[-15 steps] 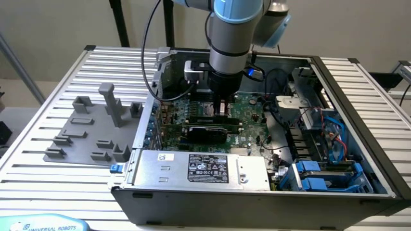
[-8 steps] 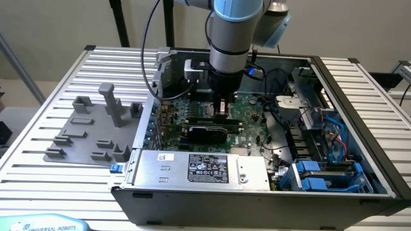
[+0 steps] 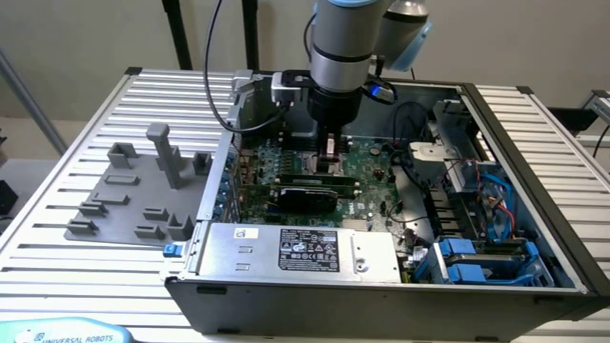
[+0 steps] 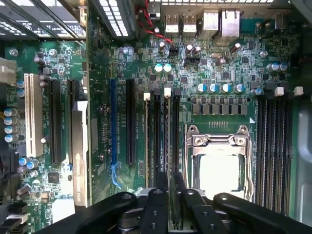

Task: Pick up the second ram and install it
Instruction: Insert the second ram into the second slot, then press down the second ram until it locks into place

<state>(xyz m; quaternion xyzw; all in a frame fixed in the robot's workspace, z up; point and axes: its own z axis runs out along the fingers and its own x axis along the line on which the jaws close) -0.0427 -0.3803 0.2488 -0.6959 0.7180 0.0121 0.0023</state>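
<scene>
Open computer case [image 3: 533,236], power supply [image 3: 305,254], grey fixture tray [image 3: 114,207] beside.

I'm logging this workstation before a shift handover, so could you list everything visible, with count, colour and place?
computer case: one, dark grey, open on the slatted table.
motherboard: one, green, inside the case.
second ram: one, green stick, between the gripper fingers, over the memory slots beside the CPU socket.
CPU socket: one, silver frame, on the motherboard.
power supply: one, silver, at the case's front.
grey fixture tray: one, at the exterior view's left.
slatted table: one, silver.
gripper: one, black, closing on the ram.
</scene>
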